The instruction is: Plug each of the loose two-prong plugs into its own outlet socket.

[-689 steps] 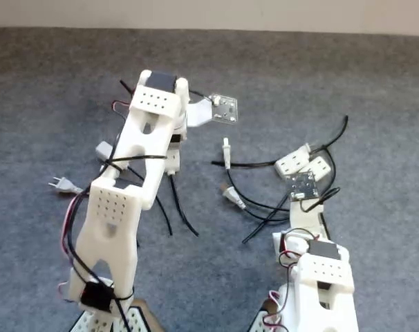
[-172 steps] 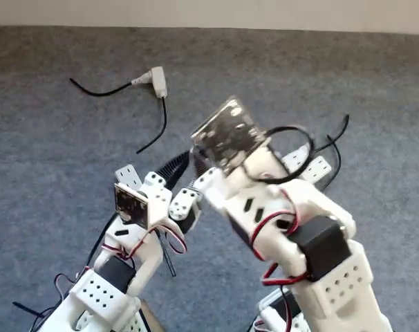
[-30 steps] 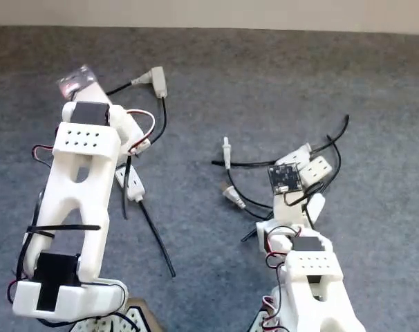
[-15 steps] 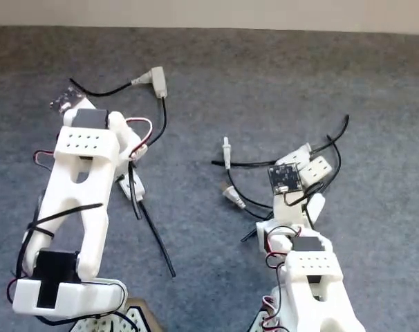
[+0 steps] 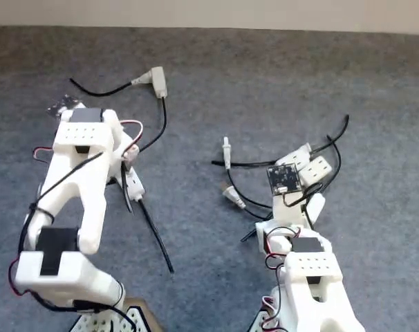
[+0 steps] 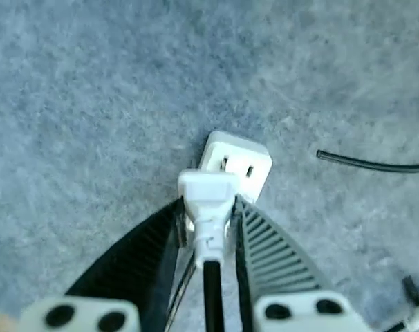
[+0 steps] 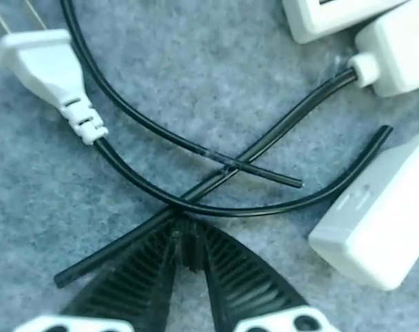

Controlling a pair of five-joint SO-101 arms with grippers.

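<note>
The left claw [image 6: 208,209] is clenched on a white two-prong plug [image 6: 208,190], and the plug's black cable [image 6: 211,290] runs back between the fingers. The plug head touches the near edge of a small white outlet socket block [image 6: 240,162] lying on the grey felt desk [image 6: 71,83]. Both slots are visible, a little to one side of the plug, so I judge the prongs are not yet inside. The plug should shift sideways until the prongs face the slots, then go straight in, slowly, because the loose block can slide away.

The right claw [image 7: 189,247] is clenched on nothing, beside crossing cables.

I count one held plug and two loose ones, an upper loose plug [image 5: 226,149] and a lower loose plug [image 5: 234,196]. There are three white blocks near the right arm, for example a square white block [image 5: 320,168]. A far white pair [image 5: 155,79] seems already joined.
</note>
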